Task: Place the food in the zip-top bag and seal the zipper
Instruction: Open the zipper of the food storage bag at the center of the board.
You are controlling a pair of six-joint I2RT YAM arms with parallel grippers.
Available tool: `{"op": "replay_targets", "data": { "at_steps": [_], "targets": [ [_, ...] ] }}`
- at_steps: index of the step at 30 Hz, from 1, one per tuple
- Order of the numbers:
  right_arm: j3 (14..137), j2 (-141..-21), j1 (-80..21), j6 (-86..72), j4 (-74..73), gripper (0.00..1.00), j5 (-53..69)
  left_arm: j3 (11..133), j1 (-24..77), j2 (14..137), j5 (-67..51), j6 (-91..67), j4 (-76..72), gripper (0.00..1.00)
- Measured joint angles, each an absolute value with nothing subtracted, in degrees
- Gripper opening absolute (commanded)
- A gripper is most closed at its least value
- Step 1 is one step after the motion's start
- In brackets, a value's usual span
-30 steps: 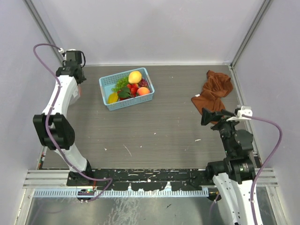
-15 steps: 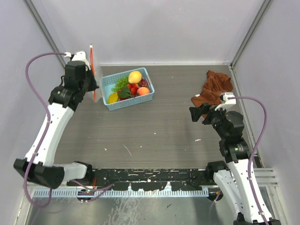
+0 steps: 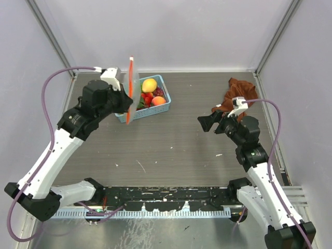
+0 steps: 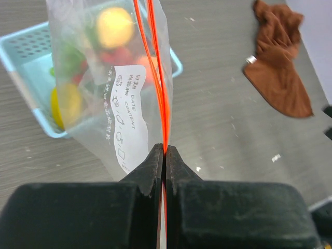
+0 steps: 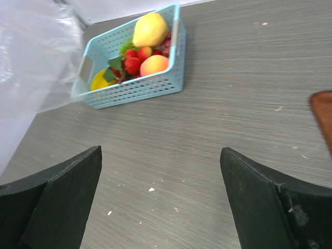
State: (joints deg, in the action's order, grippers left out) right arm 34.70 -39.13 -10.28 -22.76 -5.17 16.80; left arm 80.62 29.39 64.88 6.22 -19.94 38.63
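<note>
the left claw (image 4: 165, 150) is pinched tight on the thin red-orange zipper (image 4: 161, 104) of the clear, crinkled zip-top bag (image 4: 88, 104), held up off the desk (image 5: 233, 93) near the perforated light-blue basket (image 5: 140, 88). its white label (image 4: 127, 119) reads "date" and "content". smooth, rounded toy food (image 5: 149, 30) fills the basket. the right claw (image 5: 161, 171) stands wide, holding nothing.

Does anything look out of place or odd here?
Only the crumpled brown cloth at the table's far right, apart from the task. The toy fruit sits tidily in the blue basket; the left gripper pinches the clear bag by its zipper.
</note>
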Motion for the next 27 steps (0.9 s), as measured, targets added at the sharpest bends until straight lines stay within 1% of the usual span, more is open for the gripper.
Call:
{"op": "replay_targets", "data": {
  "at_steps": [5, 11, 18, 27],
  "targets": [
    [35.09, -41.85, -17.45, -23.55, -2.59, 0.99, 14.48, 78.22, 36.93, 64.47, 4.62, -21.10, 36.69, 0.00],
    [37.04, -45.98, -26.00, -24.14, -0.14, 0.98, 9.10, 76.51, 45.56, 65.23, 5.48, -21.63, 34.22, 0.00],
    [40.58, -48.88, -31.70, -25.45, 0.51, 0.97, 1.93, 73.23, 53.54, 69.43, 13.37, -20.12, 30.61, 0.00],
    [41.04, -51.05, -32.53, -30.79, 0.84, 0.94, -3.42, 70.87, 63.24, 77.73, 27.44, -14.20, 27.55, 0.00]
  ]
}}
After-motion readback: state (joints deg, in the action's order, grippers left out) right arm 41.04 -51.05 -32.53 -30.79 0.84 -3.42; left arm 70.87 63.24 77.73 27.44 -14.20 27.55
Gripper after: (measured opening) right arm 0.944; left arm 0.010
